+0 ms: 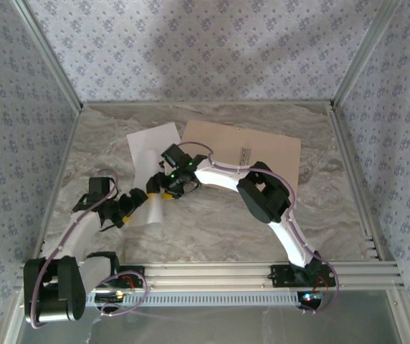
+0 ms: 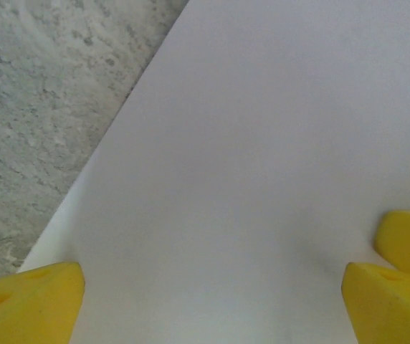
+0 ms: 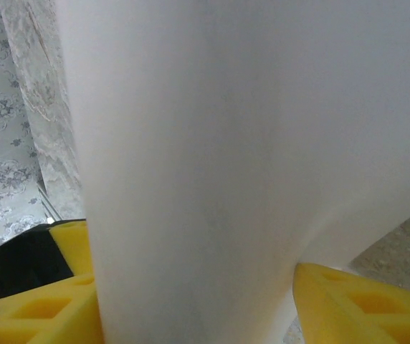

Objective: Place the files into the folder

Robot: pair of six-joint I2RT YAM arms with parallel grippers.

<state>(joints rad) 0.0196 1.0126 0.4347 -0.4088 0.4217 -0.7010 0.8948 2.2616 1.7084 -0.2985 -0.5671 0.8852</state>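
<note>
The tan folder (image 1: 269, 154) lies open and flat at the back of the table, with a small grey clip (image 1: 246, 154) on it. One white file (image 1: 151, 143) lies to its left. The same file (image 1: 154, 209) is raised and bowed between the two grippers. My left gripper (image 1: 135, 203) (image 2: 212, 308) is open, its yellow fingers (image 2: 29, 301) spread wide over this sheet (image 2: 262, 143). My right gripper (image 1: 168, 190) (image 3: 191, 301) straddles the upward curl of the sheet (image 3: 212, 143). Its jaws stand apart on either side of the curl.
The marbled table (image 1: 212, 215) is fenced by patterned walls on three sides and an aluminium rail (image 1: 212, 272) along the near edge. The right arm (image 1: 262, 190) reaches across the folder's near left corner.
</note>
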